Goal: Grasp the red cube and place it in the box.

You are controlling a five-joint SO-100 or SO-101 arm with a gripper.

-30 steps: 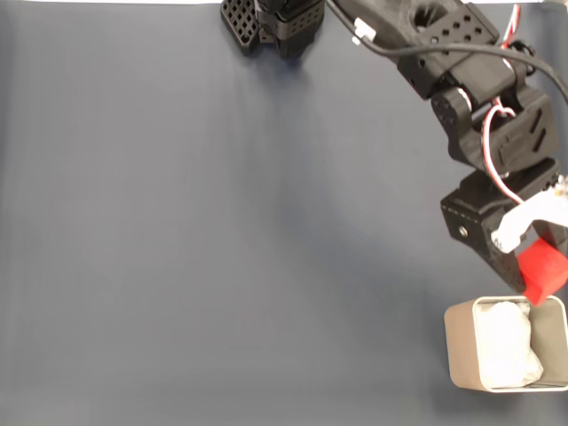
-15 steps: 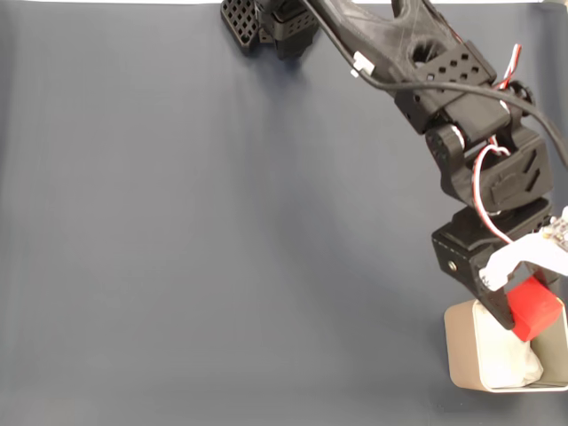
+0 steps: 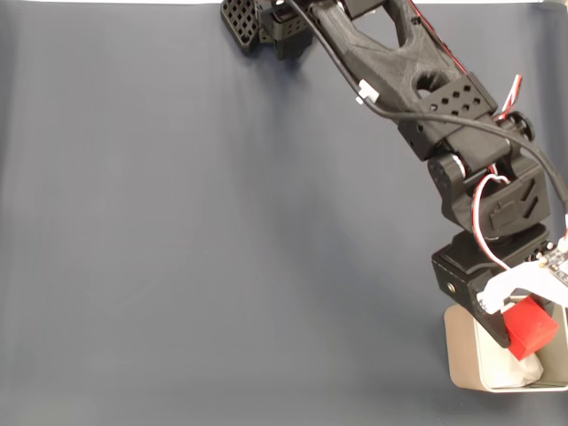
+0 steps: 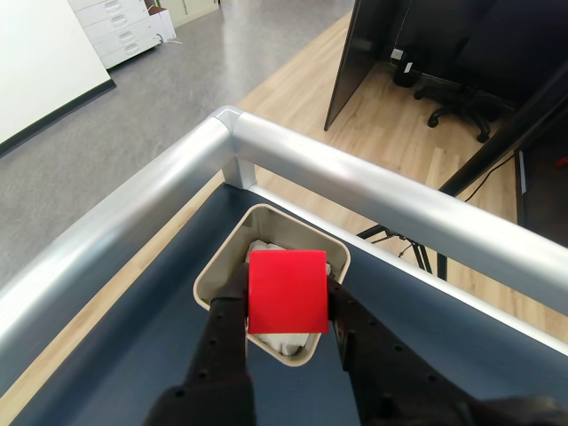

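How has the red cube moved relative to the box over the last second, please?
Yes: in the fixed view the red cube has moved down from beside the box's top edge to over its opening.

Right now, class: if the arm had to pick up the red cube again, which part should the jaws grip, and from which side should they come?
Grip two opposite flat faces of the red cube, coming from above, as the gripper does now over the box. Its plain, parallel faces suit the two jaws, and a top approach would likely clear the box's thin walls.

There is one red cube [image 4: 287, 290], one box [image 4: 222, 271], one robot arm [image 3: 461, 142] and one gripper [image 4: 286, 306].
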